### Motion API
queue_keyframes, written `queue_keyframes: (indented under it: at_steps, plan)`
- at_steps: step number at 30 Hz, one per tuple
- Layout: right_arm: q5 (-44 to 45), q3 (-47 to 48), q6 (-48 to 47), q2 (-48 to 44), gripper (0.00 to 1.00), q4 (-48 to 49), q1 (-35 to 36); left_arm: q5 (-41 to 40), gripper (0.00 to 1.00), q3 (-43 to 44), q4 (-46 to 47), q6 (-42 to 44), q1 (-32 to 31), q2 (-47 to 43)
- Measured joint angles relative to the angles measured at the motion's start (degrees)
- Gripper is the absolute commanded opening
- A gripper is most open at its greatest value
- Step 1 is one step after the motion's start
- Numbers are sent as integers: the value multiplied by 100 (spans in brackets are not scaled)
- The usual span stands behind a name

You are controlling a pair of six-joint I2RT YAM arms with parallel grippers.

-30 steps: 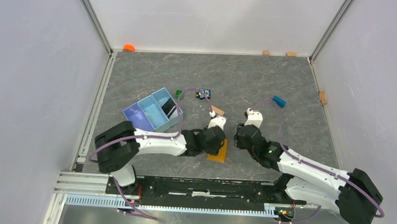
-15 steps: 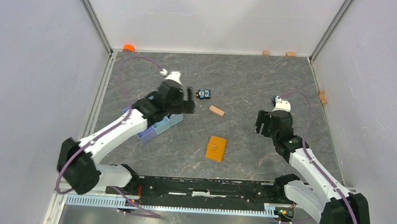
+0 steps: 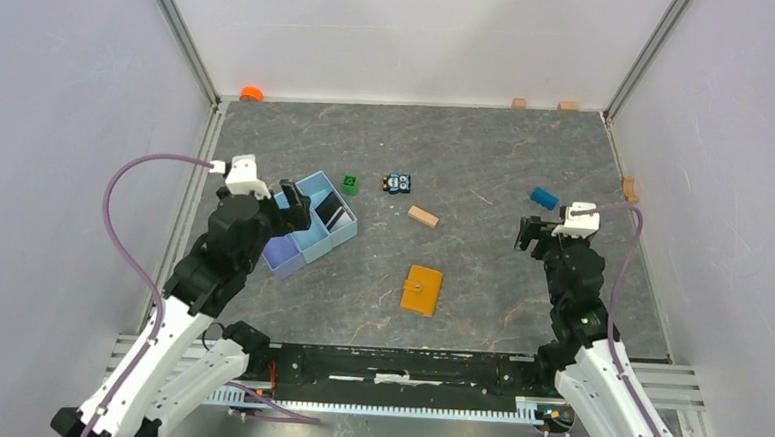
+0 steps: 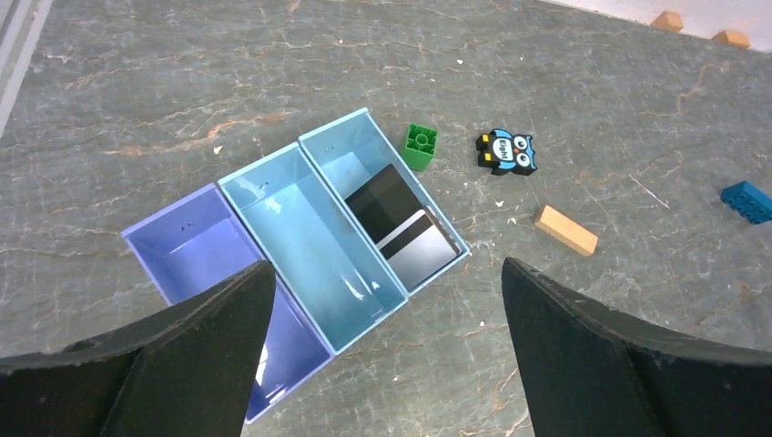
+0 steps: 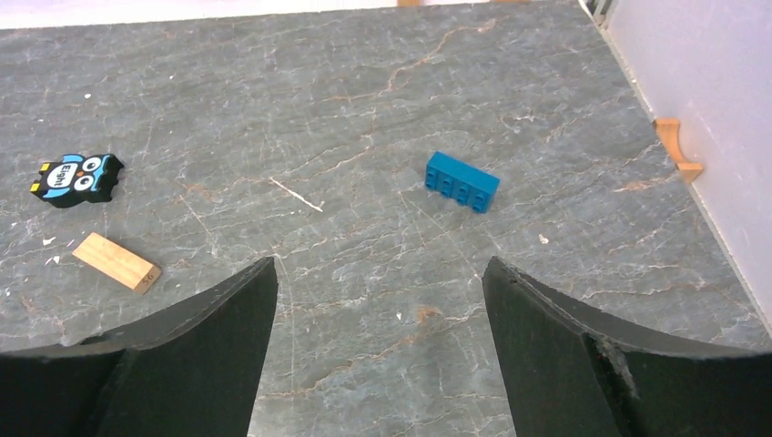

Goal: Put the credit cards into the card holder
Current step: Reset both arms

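Note:
The card holder [image 3: 422, 289] is a flat orange wallet lying shut on the table between the two arms. Two credit cards lie overlapping in the rightmost compartment of the light blue tray [image 4: 309, 237], one black [image 4: 383, 197] and one silvery grey [image 4: 424, 254]. From above they show as a dark patch [image 3: 330, 211]. My left gripper [image 4: 387, 264] hangs open above the tray, also seen from above [image 3: 292, 202], and holds nothing. At the right, my right gripper [image 5: 380, 261] is open over bare table [image 3: 533, 233], well away from the holder.
A green block [image 4: 420, 146], an owl toy [image 4: 507, 151] and a wooden block [image 4: 565, 229] lie to the right of the tray. A blue brick [image 5: 462, 181] sits ahead of the right gripper. Small wooden pieces rest by the right wall [image 5: 678, 148] and back wall [image 3: 519, 102]. An orange object [image 3: 252, 93] lies back left.
Both grippers were low at the card holder a second ago. Both arms have since drawn back to their own sides and risen, and both grippers have opened. The holder lies where it was.

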Motion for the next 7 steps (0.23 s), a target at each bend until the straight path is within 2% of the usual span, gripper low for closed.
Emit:
queue_keyframes:
  at_steps: [3,7]
  plan:
    - [44,-192,-92,-251,88,111,0,-81,100,-208,-44,37,0,-321]
    - [87,-203,-166,-295,88,197,0,-127,100,-205,-28,66,0,-236]
